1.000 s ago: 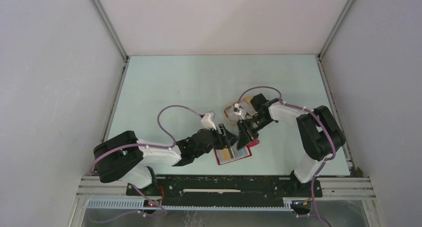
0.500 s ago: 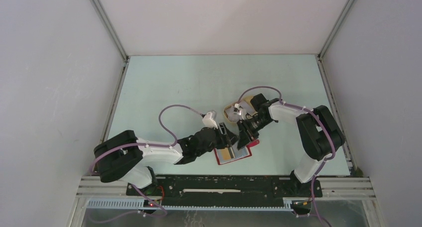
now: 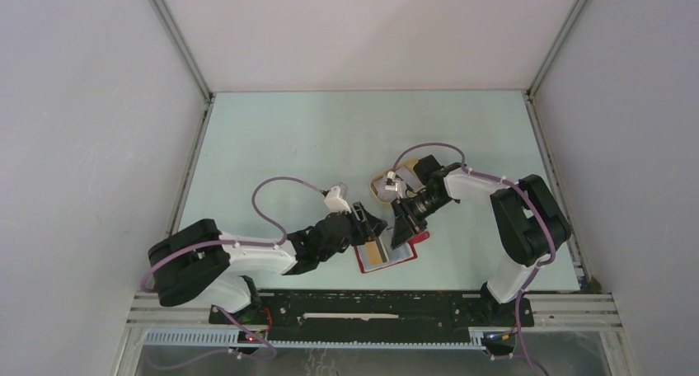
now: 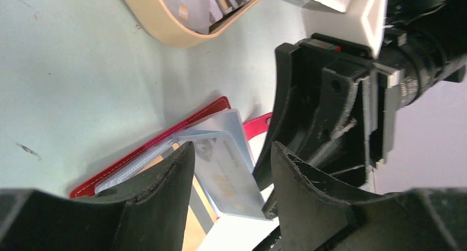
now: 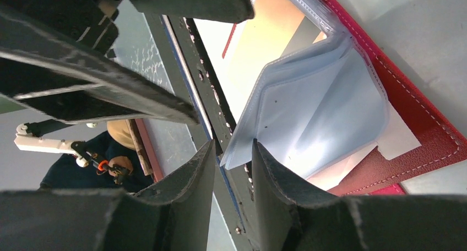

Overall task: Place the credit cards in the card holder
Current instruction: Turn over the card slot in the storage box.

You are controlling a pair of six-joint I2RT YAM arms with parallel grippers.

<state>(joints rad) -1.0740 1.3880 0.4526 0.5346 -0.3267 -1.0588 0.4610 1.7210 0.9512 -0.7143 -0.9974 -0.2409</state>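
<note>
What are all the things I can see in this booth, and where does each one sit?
table: one, pale green, under everything.
tray: one, beige, oval, just beyond the wallet.
loose cards: several, whitish-grey, piled in the tray; number unclear.
wallet: one, red, lying open near the front edge.
sleeves: several, clear blue-grey, inside the wallet.
pale card: one, whitish, on the open wallet.
cables: two, purple, looping over the arms.
arms: two, white and black, reaching in from the front.
left gripper: black, open, above the wallet.
right gripper: black, open, a sleeve edge between its jaws.
</note>
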